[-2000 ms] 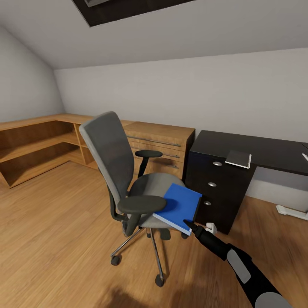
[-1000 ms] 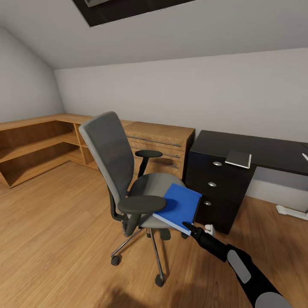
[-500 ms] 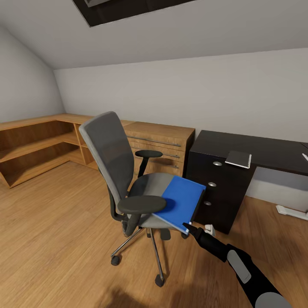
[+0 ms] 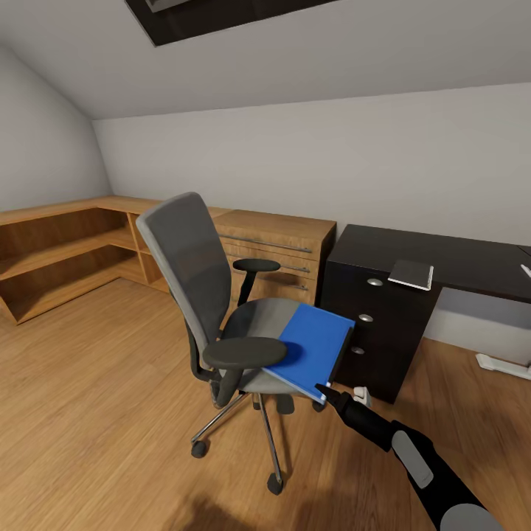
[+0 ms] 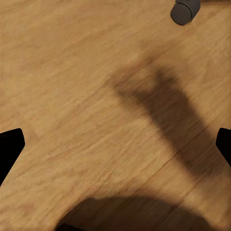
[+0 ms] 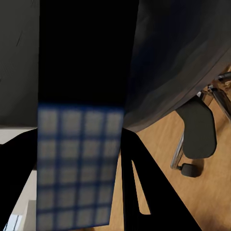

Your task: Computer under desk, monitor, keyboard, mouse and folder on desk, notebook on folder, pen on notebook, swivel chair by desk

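The grey swivel chair [image 4: 193,274] stands mid-room, left of the black desk [image 4: 457,258]. A bright blue folder [image 4: 311,348] rests on the seat's right side, its far edge tilted up off the cushion. My right gripper [image 4: 322,388] is shut on the folder's near corner. In the right wrist view the folder's edge [image 6: 79,168] runs between the two dark fingers [image 6: 144,187], with the seat behind. My left gripper [image 5: 115,149] hangs open over the wood floor, near a chair castor [image 5: 185,10].
A small dark notebook [image 4: 411,273] lies on the desk above the black drawers [image 4: 366,318] with silver knobs. A low light-wood cabinet [image 4: 276,251] and open shelves [image 4: 59,254] line the wall behind the chair. A white desk foot [image 4: 503,364] sits at the right.
The folder's far edge has lifted and shifted slightly right in my right gripper's hold since a second ago. It has held still over the last half second.
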Controlling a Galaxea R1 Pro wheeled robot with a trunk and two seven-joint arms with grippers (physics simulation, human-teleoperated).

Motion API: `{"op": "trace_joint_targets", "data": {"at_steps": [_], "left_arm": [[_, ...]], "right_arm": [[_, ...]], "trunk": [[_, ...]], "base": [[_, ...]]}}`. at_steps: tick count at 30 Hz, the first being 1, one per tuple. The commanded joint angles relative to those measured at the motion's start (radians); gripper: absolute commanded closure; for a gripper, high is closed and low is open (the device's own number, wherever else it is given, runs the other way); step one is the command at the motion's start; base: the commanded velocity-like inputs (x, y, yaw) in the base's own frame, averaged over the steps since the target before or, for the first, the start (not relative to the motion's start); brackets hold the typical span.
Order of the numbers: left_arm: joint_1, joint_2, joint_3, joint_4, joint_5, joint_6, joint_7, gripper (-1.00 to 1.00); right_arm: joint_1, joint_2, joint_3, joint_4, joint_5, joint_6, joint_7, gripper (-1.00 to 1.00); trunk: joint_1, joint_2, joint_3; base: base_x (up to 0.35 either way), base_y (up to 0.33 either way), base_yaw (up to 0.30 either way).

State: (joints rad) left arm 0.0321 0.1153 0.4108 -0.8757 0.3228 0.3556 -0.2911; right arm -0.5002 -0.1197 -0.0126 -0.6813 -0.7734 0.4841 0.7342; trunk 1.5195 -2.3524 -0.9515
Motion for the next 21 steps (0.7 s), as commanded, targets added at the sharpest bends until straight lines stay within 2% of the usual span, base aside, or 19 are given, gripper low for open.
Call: {"op": "trace_joint_targets", "data": {"at_steps": [1,12,21], "left_arm": [[0.000,0.000,0.002,-0.002,0.008,0.009,-0.002,-1.00],[0.000,0.000,0.002,-0.002,0.008,0.009,-0.005,-1.00],[0.000,0.000,0.002,-0.002,0.008,0.009,-0.003,-1.00]], "right_arm": [[0.000,0.000,-0.002,0.000,-0.004,0.007,0.001,1.00],[0.000,0.000,-0.005,0.000,-0.004,0.007,0.001,1.00],[-0.001,-0.001,-0.008,0.000,-0.004,0.006,0.002,1.00]], "trunk": [[0.000,0.000,-0.001],[-0.038,0.070,0.031],[-0.038,0.070,0.031]], "base": [[0.000,0.000,0.000],[0.000,0.000,0.000],[0.000,0.000,0.000]]}}
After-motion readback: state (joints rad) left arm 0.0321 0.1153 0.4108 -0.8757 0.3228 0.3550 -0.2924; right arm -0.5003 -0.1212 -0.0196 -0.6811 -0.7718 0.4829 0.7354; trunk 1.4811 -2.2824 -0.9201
